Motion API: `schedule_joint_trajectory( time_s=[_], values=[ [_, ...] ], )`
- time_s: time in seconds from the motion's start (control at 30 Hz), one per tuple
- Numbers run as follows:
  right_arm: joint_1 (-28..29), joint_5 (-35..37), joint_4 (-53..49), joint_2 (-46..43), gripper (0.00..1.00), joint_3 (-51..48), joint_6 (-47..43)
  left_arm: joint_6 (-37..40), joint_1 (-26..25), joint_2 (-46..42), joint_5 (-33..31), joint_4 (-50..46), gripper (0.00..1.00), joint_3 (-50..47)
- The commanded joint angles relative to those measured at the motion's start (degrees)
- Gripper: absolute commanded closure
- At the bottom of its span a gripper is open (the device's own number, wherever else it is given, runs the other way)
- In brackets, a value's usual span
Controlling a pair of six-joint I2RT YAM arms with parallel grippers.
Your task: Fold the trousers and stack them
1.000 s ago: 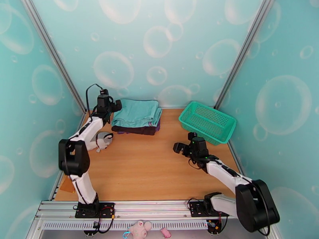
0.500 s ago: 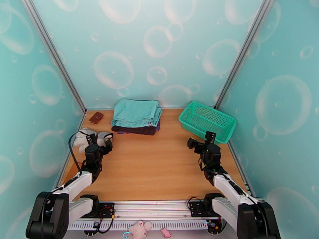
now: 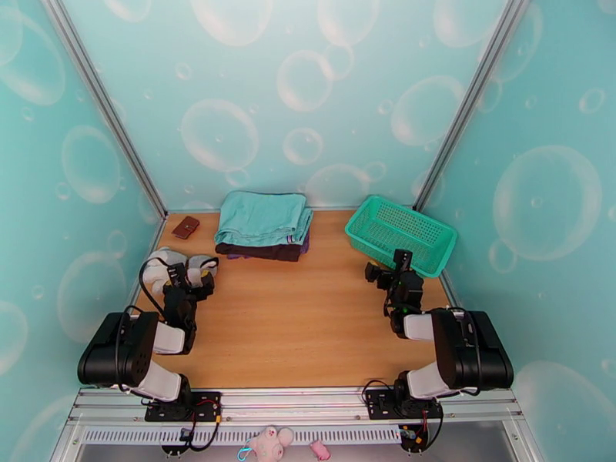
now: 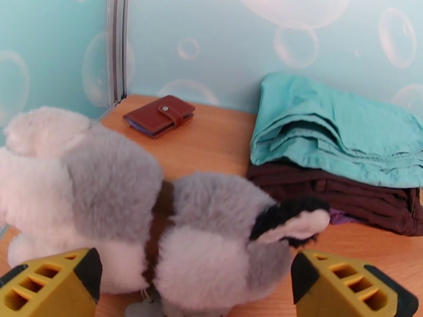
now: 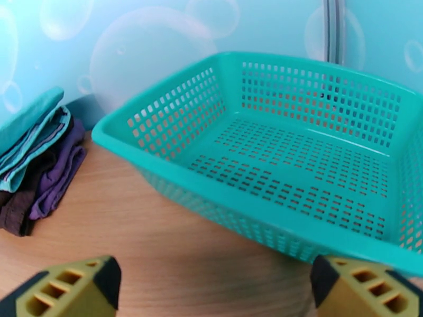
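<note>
Soft matt cloth trousers (image 3: pixel 262 213), fluffy plush toy (image 4: pixel 106 202), perforated glossy plastic basket (image 5: pixel 174 122), smooth wood-grain table (image 3: pixel 308 325)

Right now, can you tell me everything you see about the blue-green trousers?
The trousers are light teal cloth, soft-looking and slightly wrinkled, folded into a neat layered rectangle with a stitched hem showing. They lie on top of a folded dark brown garment, with purple cloth peeking out below, at the back of the wooden table. Nothing else touches them.
</note>
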Motion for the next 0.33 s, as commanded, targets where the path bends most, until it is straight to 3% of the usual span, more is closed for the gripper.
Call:
schedule_joint_trajectory(
  time_s=[0.0, 0.03, 0.1, 0.17, 0.3],
  values=[
    [0.4, 0.8, 11.1, 1.5, 0.01, -2.9, -2.5, 1.3, -1.9, -0.4, -5.3, 9.9, 0.0, -2.9],
    [0.5, 1.2, 7.0, 0.9, 0.01, -1.5, -2.3, 2.6, -1.9, 0.1, -2.6, 11.2, 0.01, -3.3],
    [1.1, 1.8, 9.5, 1.6, 0.01, -2.2, -2.9, 3.9, -3.4, 0.4, -4.3, 4.4, 0.01, 0.6],
    [1.2, 1.7, 8.8, 1.5, 0.01, -2.0, -3.0, 3.7, -1.6, 0.3, 0.3, 5.4, 0.0, 0.1],
    [1.0, 1.0, 9.7, 1.3, 0.01, -2.6, -3.0, 3.5, -2.2, 0.4, -2.1, 5.0, 0.01, 0.4]
  ],
)
